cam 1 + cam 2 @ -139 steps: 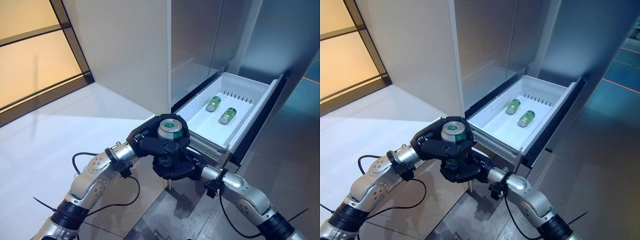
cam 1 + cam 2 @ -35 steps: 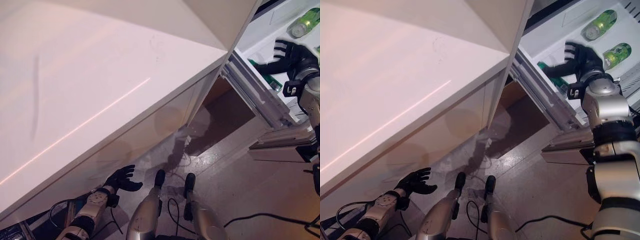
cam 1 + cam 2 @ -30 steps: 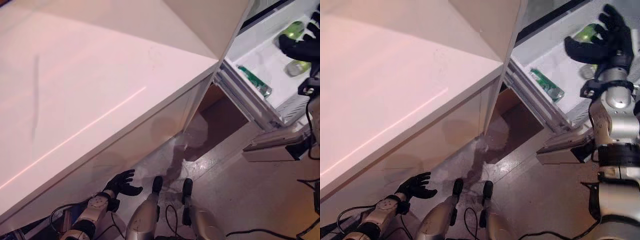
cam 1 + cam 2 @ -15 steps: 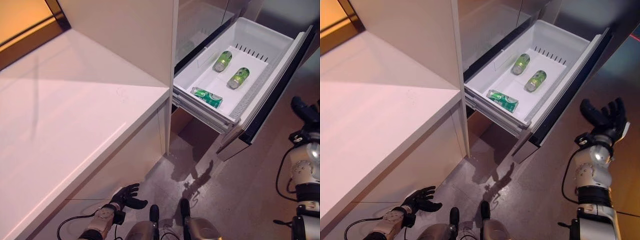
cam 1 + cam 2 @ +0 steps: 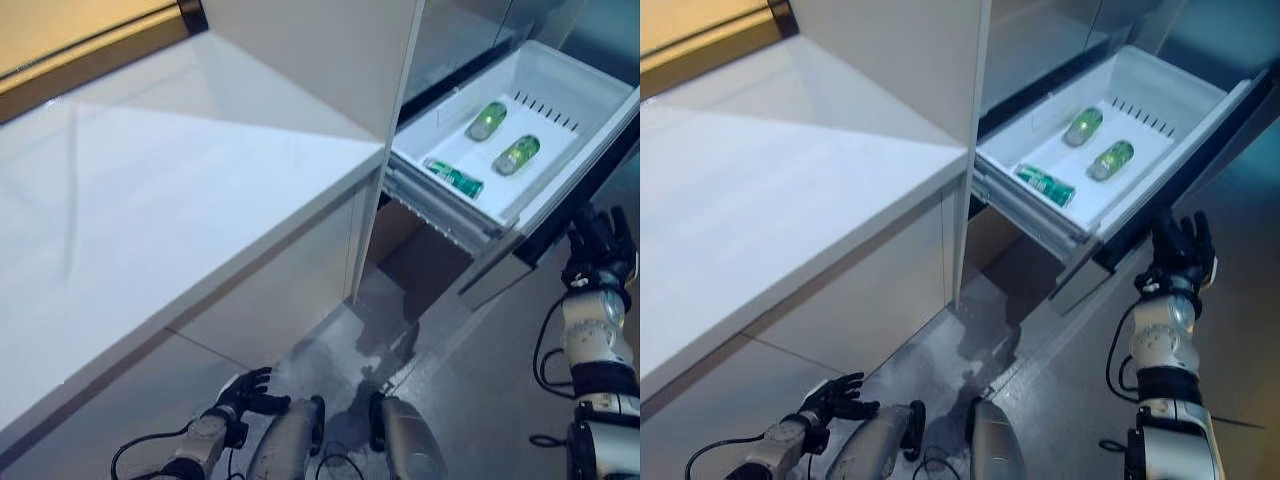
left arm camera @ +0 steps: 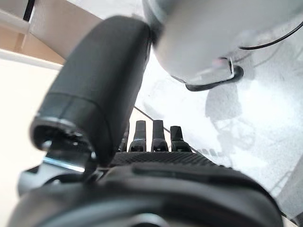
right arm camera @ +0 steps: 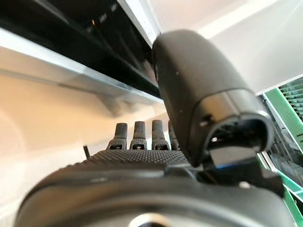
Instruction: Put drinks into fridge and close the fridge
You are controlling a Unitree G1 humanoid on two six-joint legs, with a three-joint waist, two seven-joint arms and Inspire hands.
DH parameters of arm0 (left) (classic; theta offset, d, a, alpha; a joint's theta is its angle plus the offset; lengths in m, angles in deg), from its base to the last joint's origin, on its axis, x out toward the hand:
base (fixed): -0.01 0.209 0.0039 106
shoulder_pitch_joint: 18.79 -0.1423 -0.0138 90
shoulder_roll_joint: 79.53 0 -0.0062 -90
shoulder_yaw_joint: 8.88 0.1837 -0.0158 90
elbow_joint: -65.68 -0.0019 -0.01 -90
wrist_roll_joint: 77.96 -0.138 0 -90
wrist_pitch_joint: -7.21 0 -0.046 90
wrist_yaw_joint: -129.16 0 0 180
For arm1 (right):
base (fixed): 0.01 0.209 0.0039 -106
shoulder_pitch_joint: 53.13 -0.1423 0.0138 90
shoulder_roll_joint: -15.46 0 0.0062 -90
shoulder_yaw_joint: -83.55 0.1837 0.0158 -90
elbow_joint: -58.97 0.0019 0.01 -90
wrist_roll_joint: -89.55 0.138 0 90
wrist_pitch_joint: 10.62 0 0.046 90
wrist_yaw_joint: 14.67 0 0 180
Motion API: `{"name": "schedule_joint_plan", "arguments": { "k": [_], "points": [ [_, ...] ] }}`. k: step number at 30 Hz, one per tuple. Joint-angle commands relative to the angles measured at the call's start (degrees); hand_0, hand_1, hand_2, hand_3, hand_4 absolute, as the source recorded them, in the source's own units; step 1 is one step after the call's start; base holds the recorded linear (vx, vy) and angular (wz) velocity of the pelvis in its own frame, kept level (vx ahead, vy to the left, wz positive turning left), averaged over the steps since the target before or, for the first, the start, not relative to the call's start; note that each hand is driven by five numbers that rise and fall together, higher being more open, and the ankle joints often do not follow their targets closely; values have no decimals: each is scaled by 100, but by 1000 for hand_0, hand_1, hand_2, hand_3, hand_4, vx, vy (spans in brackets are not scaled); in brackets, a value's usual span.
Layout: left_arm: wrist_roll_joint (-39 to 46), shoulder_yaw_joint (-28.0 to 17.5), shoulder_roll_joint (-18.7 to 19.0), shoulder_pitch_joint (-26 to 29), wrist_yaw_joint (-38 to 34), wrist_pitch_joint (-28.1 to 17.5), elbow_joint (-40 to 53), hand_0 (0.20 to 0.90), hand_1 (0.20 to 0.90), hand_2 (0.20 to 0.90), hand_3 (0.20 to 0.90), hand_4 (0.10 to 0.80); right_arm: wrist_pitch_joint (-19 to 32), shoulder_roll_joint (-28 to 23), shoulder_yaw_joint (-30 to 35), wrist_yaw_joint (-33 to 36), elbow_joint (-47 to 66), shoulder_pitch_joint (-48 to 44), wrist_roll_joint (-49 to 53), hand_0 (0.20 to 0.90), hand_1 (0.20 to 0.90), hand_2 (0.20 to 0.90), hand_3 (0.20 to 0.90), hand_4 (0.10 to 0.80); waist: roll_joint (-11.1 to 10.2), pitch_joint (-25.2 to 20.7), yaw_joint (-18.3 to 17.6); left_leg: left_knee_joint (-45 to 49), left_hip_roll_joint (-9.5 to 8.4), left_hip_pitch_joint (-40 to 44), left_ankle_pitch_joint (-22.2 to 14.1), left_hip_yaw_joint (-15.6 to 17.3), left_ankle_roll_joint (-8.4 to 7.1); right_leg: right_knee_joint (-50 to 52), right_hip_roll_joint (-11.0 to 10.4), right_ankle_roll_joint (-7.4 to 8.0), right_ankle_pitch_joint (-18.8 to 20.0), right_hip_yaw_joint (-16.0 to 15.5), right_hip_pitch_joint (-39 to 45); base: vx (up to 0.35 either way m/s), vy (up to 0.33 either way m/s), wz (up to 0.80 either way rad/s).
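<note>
The white fridge drawer (image 5: 1200,140) stands pulled out beside the white bench (image 5: 150,200), with three green cans (image 5: 1045,185) lying on their sides inside it. The right robot hand (image 5: 1180,250) is raised with fingers spread and empty, just below the drawer's front edge and apart from the cans; the left robot hand (image 5: 835,397) hangs low near the floor, fingers relaxed and empty

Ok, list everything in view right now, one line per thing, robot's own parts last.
Green cans: three, green, lying on their sides in the drawer.
Fridge drawer: one, white, pulled out open.
Fridge front: one, grey metal, above the drawer.
Counter: one, white, left of the fridge.
Floor: grey, below.
Right hand: dark, open, by the drawer's front.
Left hand: dark, open, low by the counter base.
</note>
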Motion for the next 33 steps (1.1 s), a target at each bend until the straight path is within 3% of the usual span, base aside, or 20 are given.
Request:
{"name": "schedule_joint_plan", "arguments": {
  "k": [1,8,13,22,33],
  "points": [
    [90,-25,191,-477,-215,48,148,900,900,900,900,800,-183,-572,-616,-936,-62,-675,-88,900,900,900,900,800,-51,-11,318,658,-34,-266,-595,-78,305,234,-71,-456,75,-245,11,-79,68,0],
    [282,-146,230,-514,-169,31,282,900,900,900,900,800,-494,-688,-1312,-2601,-31,-1374,54,900,900,900,900,800,62,63,493,618,-153,-524,-405,-173,263,362,-45,-492,84,-312,-274,-44,74,-7],
    [290,-138,292,-645,-98,13,399,900,900,900,900,800,-493,-730,-1819,-3120,99,-1919,-32,900,900,900,900,800,111,86,678,477,-207,-541,-282,-308,229,372,-71,-482,80,-412,-303,-8,44,2],
    [349,-1,417,-786,105,-96,464,900,900,900,900,800,-574,-760,-2461,-2929,-367,-3157,-289,900,900,900,900,800,195,55,1090,132,-303,-375,-110,-641,194,266,-227,-453,37,-641,-62,36,20,7],
    [221,118,499,-833,183,-143,418,900,900,900,900,800,-392,-765,-2637,-2332,-734,-3598,-549,900,900,900,900,800,178,-21,1306,-509,-327,-6,144,-904,150,-311,-346,-338,201,-835,402,38,-25,24]
  ]
}}
